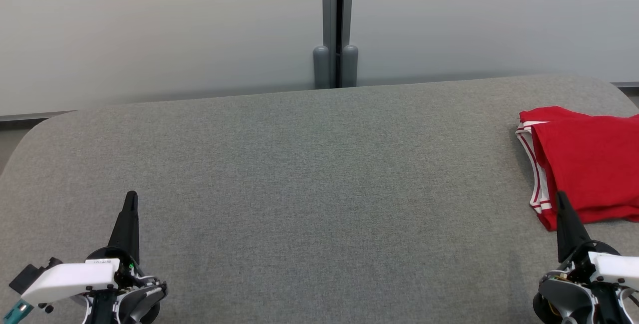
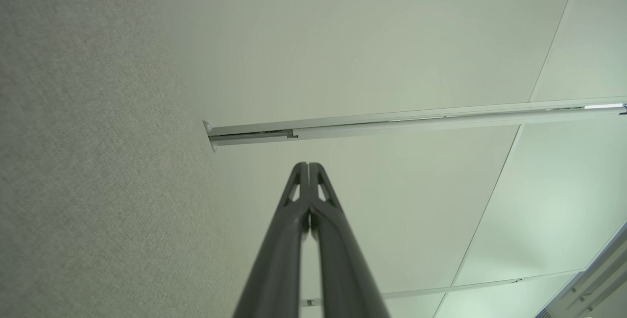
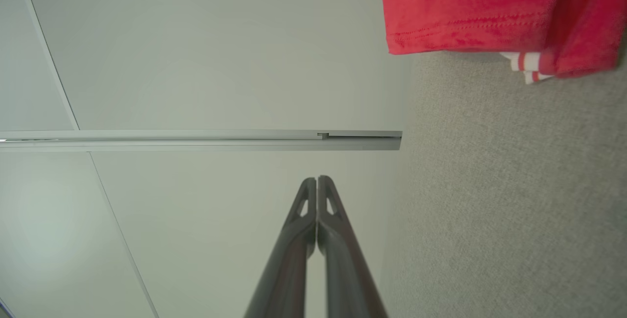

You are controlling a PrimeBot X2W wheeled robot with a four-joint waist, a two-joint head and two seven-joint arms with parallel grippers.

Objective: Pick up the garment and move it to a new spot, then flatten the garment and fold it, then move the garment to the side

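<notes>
Closest in: left gripper [image 1: 131, 199] and right gripper [image 1: 561, 197], each with its two dark fingers pressed together tip to tip and nothing between them. Red garment [image 1: 589, 164], white-and-red striped trim along one edge, lies in flat layers on the grey padded surface [image 1: 319, 174]. Right gripper sits just short of the garment's near corner and apart from it in the right wrist view. Left gripper is well apart from the garment, across the grey cloth. Reading: the garment looks folded and set to the side, so I judge the last step done or close to it. If more shifting is wanted, the right gripper would need to open and take the near hem. Containers: none that I can make out.
</notes>
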